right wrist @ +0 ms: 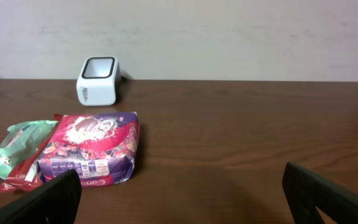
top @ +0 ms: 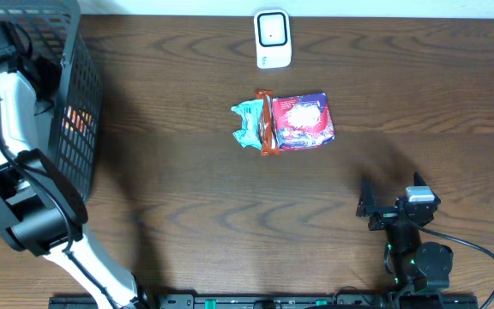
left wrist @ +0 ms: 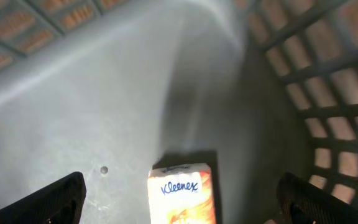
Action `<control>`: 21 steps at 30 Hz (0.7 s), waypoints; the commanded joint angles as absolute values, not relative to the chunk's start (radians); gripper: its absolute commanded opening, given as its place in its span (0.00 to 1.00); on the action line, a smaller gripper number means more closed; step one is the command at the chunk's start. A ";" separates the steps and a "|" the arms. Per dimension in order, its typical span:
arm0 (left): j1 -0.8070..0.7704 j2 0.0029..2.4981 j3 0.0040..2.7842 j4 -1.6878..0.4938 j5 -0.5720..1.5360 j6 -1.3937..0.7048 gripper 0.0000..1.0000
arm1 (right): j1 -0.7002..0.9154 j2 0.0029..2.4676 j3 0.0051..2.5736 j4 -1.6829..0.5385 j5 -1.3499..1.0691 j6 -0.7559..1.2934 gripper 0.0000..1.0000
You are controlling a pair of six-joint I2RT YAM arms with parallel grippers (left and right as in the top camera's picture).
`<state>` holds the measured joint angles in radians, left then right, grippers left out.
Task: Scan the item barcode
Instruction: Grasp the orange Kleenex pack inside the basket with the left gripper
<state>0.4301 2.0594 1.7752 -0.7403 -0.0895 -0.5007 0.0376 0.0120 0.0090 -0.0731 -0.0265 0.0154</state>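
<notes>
1. The left gripper (left wrist: pixel 182 208) is held with its jaws spread wide and nothing between them. It is lowered inside a dark mesh basket (left wrist: pixel 328 81).
2. Just ahead of this gripper, centred between its two fingers, a small Kleenex tissue pack (left wrist: pixel 182 190) lies on the basket's grey floor. It is touched by neither finger.
3. Beyond the pack, the bare floor runs on to the lattice walls, which rise ahead and to the gripper's right.
4. The right gripper (right wrist: pixel 185 202) is held low over the wooden table (right wrist: pixel 247 137). Its jaws are fully apart and nothing is held.
5. Ahead of it and to its left, a purple snack bag (right wrist: pixel 95 149) lies flat. A strip of small print is turned toward the gripper; whether a barcode is among it cannot be told.
6. A red wrapper (right wrist: pixel 27 168) is pressed against the bag's left side, and a green packet (right wrist: pixel 14 146) lies further left.
7. Farther ahead, also left of the gripper's centre, a white barcode scanner (right wrist: pixel 98 81) stands near the table's far edge. It is well apart from the bag, and its dark window is turned upward.
</notes>
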 commanded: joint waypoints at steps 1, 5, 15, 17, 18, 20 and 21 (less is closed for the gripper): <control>0.429 2.104 1.782 -0.762 -0.107 -0.519 0.98 | 0.031 0.007 0.006 -0.075 -0.028 0.029 0.99; 0.429 2.133 1.782 -0.785 -0.047 -0.546 0.98 | 0.031 0.007 0.006 -0.075 -0.028 0.029 0.99; 0.427 2.199 1.776 -0.767 0.086 -0.582 0.98 | 0.031 0.007 0.006 -0.075 -0.028 0.029 0.99; 0.427 2.213 1.775 -0.764 0.086 -0.582 0.98 | 0.031 0.007 0.006 -0.075 -0.028 0.029 0.99; 0.427 2.219 1.775 -0.765 0.086 -0.582 0.98 | 0.031 0.007 0.006 -0.075 -0.028 0.029 0.99; 0.427 2.236 1.775 -0.767 0.086 -0.582 0.98 | 0.031 0.007 0.006 -0.075 -0.028 0.029 0.99; 0.427 2.245 1.774 -0.767 0.086 -0.582 0.98 | 0.031 0.007 0.006 -0.075 -0.028 0.029 0.99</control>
<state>0.4290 2.2097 1.7752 -0.7620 0.0772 -0.5728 0.0376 0.0120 0.0090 -0.0731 -0.0265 0.0154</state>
